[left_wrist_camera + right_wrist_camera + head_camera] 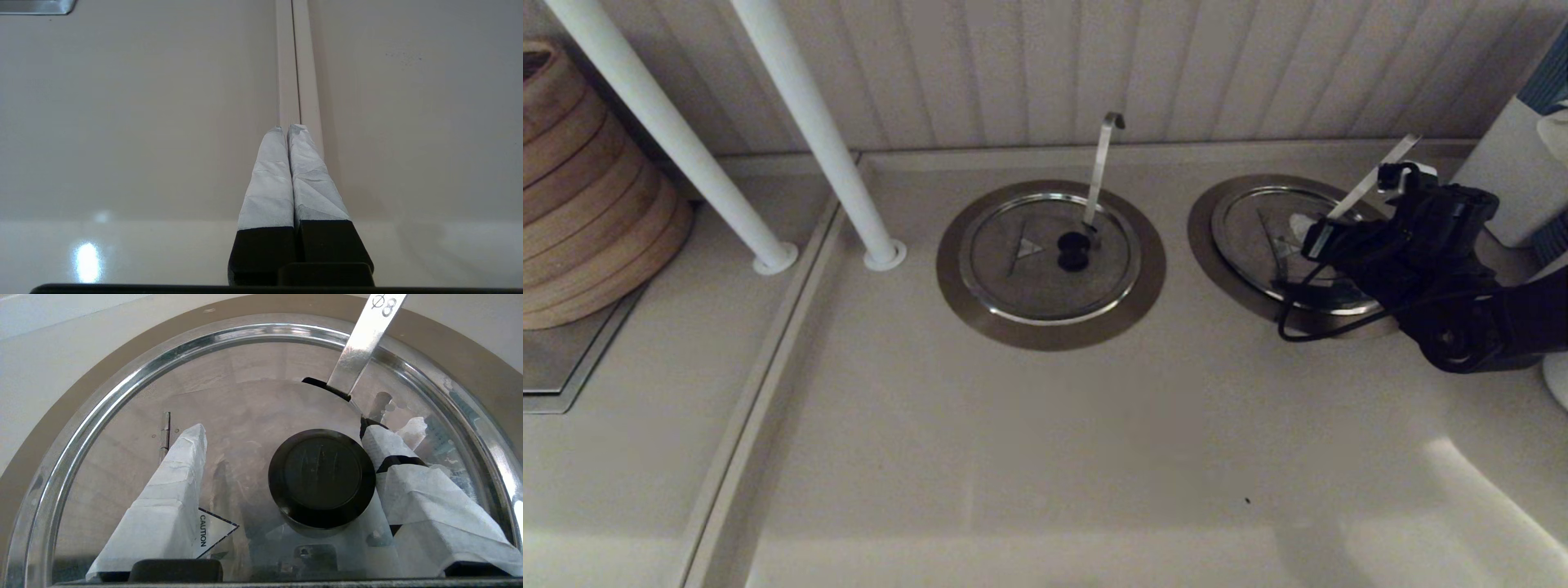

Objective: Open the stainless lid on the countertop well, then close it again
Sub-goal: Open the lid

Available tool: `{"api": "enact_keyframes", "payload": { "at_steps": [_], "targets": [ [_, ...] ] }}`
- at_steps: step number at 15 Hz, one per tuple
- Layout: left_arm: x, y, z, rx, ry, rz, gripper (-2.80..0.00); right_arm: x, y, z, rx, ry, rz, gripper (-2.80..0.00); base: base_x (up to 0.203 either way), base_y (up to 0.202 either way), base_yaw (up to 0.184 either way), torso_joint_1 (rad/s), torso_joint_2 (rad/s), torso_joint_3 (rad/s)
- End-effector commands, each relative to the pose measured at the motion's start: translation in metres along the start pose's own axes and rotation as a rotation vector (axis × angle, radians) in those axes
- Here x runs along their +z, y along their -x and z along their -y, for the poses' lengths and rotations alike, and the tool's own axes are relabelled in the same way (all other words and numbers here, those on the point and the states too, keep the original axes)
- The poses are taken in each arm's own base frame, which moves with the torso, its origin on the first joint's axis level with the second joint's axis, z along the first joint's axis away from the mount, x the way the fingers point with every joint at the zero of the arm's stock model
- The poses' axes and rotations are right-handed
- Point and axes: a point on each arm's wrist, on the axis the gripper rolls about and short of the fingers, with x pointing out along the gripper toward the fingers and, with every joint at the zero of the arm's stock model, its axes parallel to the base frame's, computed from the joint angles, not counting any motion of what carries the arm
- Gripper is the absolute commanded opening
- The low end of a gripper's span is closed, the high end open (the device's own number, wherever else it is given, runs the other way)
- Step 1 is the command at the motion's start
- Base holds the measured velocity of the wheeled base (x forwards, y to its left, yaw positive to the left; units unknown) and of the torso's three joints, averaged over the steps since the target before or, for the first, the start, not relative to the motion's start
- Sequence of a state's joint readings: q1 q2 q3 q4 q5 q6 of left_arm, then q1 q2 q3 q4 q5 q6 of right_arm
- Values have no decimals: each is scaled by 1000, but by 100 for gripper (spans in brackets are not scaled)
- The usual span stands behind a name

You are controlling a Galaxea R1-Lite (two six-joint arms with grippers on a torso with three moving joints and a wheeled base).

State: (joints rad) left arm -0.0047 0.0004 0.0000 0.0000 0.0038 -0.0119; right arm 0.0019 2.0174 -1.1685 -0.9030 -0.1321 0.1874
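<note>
The stainless lid (1250, 224) lies flat and closed on the right-hand countertop well, inside its wide dull collar (1205, 237). A straight flat utensil handle (1372, 184) rises from the lid's notch. My right gripper (1311, 245) hovers low over this lid. In the right wrist view the gripper (284, 428) is open and straddles the black knob (321, 477): one taped finger (392, 449) rests at the knob's side, the other (179, 465) stands well apart, over the caution triangle (212, 533). The left gripper (289, 128) is shut on nothing above bare counter, outside the head view.
A twin lid (1049, 257) with a hook-ended handle (1103, 163) sits to the left. Two slanted white poles (809, 131) stand on the counter further left, beside stacked wooden baskets (580, 196). A white container (1511, 180) stands close behind the right arm.
</note>
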Motion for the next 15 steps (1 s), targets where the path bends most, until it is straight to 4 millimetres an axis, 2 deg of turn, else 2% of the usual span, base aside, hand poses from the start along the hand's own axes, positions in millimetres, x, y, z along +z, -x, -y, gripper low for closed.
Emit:
{"api": "enact_keyframes", "payload": {
  "at_steps": [1,15],
  "targets": [
    [0,0,0,0,0,-1,-280,3,1,-1,4,-3,11,0,0,0,0,0,0,0],
    [0,0,0,-1,0,-1,-280,22,9,-12,-4,-14,68,0,0,0,0,0,0,0]
  ]
}}
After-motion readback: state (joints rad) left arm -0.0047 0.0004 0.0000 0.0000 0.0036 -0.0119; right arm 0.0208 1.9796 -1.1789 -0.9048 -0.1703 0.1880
